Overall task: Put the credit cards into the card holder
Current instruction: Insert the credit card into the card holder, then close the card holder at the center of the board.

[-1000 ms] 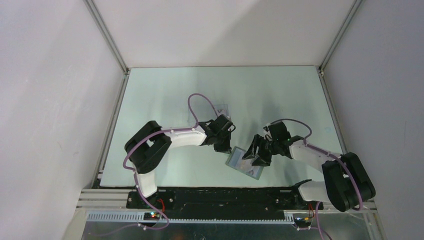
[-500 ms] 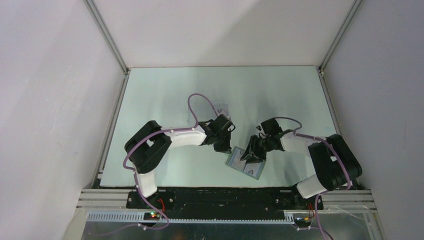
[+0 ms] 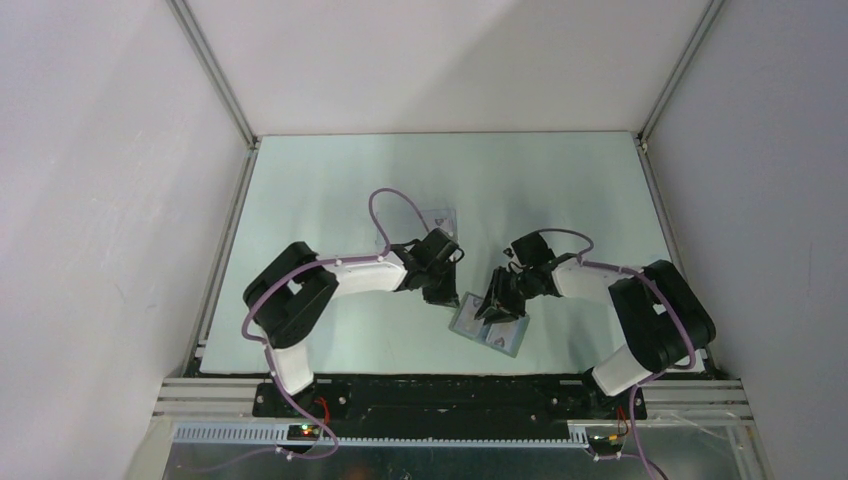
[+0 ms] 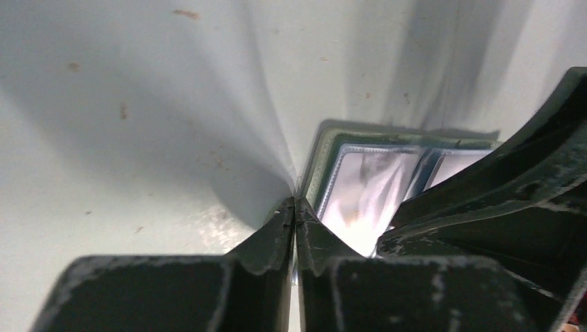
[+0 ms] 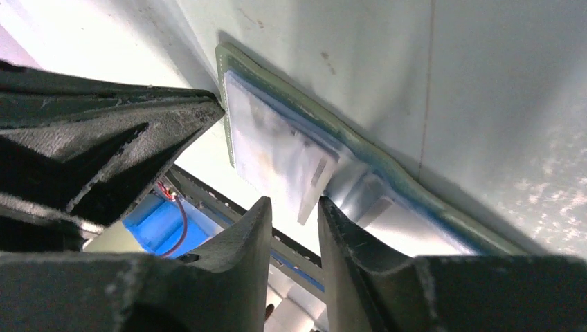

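- The card holder lies open and flat on the table, near the front edge, between the two arms.
- It has a grey-green rim and a light-blue inside.
- One pale credit card lies on the inside of the open holder, on the half nearest the left arm.
- One edge of that card sticks up a little from the holder, close to the fold.
- The other half of the holder looks shiny and pale. I cannot tell if a card is in it.
- The right end effector hangs right over the holder, pointing down at it.
- Its two fingers have a small gap between them, and the raised card edge sits just at that gap.
- I cannot tell if the fingers are pinching the card or only stand beside it.
- The left end effector is clenched tight, with nothing between its fingers.
- Its tip is right at one corner of the holder and seems to touch the rim there.
- The two end effectors are very close to each other above the holder.
- A clear plastic case lies flat on the table farther back, just behind the left arm's wrist. I cannot tell what is in it.
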`<control>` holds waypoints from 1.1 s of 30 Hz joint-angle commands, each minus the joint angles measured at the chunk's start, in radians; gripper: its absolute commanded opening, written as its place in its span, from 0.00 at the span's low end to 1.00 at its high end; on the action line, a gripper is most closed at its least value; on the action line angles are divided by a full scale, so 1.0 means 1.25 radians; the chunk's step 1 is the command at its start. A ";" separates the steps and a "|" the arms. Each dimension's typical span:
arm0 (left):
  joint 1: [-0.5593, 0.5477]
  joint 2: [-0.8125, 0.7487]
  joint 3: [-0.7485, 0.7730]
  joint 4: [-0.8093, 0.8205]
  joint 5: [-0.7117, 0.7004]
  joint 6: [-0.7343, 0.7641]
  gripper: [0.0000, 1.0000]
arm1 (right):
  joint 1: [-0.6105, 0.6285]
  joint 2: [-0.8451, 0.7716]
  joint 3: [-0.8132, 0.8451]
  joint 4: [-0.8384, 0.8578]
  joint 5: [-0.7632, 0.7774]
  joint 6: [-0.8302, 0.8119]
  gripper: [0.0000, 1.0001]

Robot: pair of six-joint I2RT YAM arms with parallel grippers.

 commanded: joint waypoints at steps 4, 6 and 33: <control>0.069 -0.090 -0.071 -0.042 0.004 0.033 0.29 | 0.011 -0.107 0.050 -0.097 0.096 -0.057 0.44; 0.092 -0.109 -0.086 -0.025 0.041 0.033 0.34 | 0.010 -0.136 0.055 -0.151 0.120 -0.072 0.46; 0.153 -0.073 -0.243 0.153 0.166 -0.040 0.00 | -0.094 0.008 -0.035 0.175 -0.133 -0.006 0.44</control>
